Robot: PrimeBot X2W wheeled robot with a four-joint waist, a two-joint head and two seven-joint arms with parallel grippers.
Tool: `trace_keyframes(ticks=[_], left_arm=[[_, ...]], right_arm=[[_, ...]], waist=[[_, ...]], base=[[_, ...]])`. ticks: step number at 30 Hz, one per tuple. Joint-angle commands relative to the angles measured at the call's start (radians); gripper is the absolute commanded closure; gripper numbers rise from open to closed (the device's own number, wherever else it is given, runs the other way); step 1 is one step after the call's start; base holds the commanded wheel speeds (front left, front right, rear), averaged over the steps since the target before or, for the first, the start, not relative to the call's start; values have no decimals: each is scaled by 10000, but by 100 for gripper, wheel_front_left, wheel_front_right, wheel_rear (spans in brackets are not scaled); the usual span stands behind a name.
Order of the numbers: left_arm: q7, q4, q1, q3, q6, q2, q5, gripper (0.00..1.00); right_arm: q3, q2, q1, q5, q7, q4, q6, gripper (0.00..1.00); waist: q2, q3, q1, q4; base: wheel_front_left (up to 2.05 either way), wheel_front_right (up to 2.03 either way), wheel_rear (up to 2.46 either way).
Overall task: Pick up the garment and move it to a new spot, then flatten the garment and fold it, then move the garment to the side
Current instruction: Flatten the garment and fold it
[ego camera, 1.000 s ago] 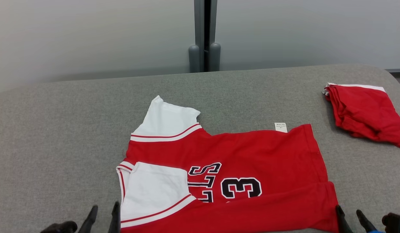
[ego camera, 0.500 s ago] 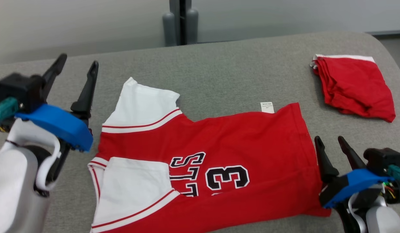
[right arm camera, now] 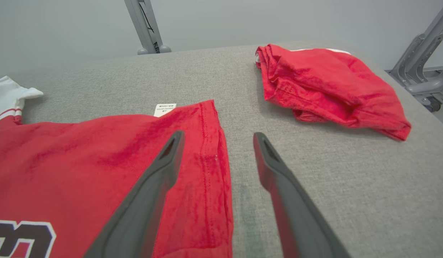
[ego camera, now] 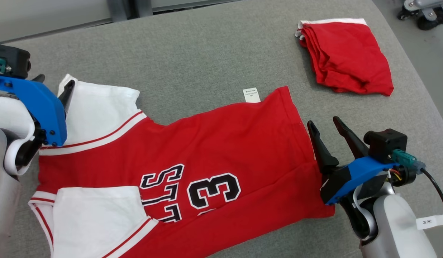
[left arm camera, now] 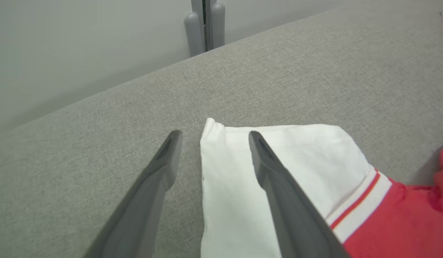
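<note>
1. Jersey, red with white sleeves and black lettering, lies spread sideways on the grey padded table, collar end toward the robot's left and hem toward its right.
2. The near sleeve lies turned in over the body, and the near long edge looks folded over, covering part of the lettering. The far sleeve lies out flat.
3. Left gripper: jaws spread wide, holding nothing. It straddles the outer edge of the far sleeve, one finger above bare table and the other above white cloth.
4. Right gripper: jaws spread wide, holding nothing. It straddles the hem, one finger above red cloth and the other above bare table.
5. Judged step: taking hold of the far side at both ends in order to fold it toward the near edge.
6. Recommended practice:
   - Lower both grippers evenly so the table-side finger slides under the cloth edge rather than pushing it inward.
   - Pinch only the edge layers; contact with the table cannot be confirmed from these views.
   - Close both ends before lifting, then carry them together to keep the fold line straight.
   - Keep the lift low, so the near fold is not disturbed.
7. Risks noted: the care label projects at the far hem corner and may snag. A second folded red garment lies well apart at the far right and should be left alone.
</note>
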Motion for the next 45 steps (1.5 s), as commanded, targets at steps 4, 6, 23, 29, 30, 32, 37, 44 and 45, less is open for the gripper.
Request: trace_keyframes(ticks=[4,6,23,29,30,32,37,44,45], left_arm=[[-3,489,-280,-394,-54,242,-77,0],[-46,791,-359,-442,-46,297,-113,0],[-988,1820,-1241,-804,-41,-221,-351,100],[-1772,1778,-1363,-986,-45,-496,-502,100],[-1914,1714,-1389,-1022,-46,-509,-547,100],[-2204,1522,-1437,-1171,-46,-538,-575,100],[-2743,894,-1371,-1660,-47,-656,-834,100],[-3224,200,-1167,-2331,-49,-688,-1214,100],[-3266,153,-1150,-2399,-49,-675,-1257,100]], right_arm=[[178,-20,-309,92,-161,165,1,0],[278,-20,-409,150,-226,225,1,0],[771,-20,-1648,102,-291,985,1,0],[417,-22,-2787,-288,345,2100,1,0],[304,-26,-3003,-443,452,2350,1,0],[14,-46,-3384,-731,681,2872,1,0],[-593,-146,-4049,-1159,1256,4135,1,0],[-1086,-157,-4469,-784,1548,5402,1,59],[-1078,-191,-4470,-803,1527,5546,1,66]], waist=[[0,297,-2,-259],[0,410,-2,-359],[0,879,-2,-313],[0,758,-2,225],[0,749,-2,331],[0,739,-2,561],[0,742,-2,1104],[0,681,-2,1509],[0,664,-2,1533]], base=[[0,0,0],[0,0,0],[0,0,0],[0,0,0],[0,0,0],[0,0,0],[0,0,0],[0,0,0],[0,0,0]])
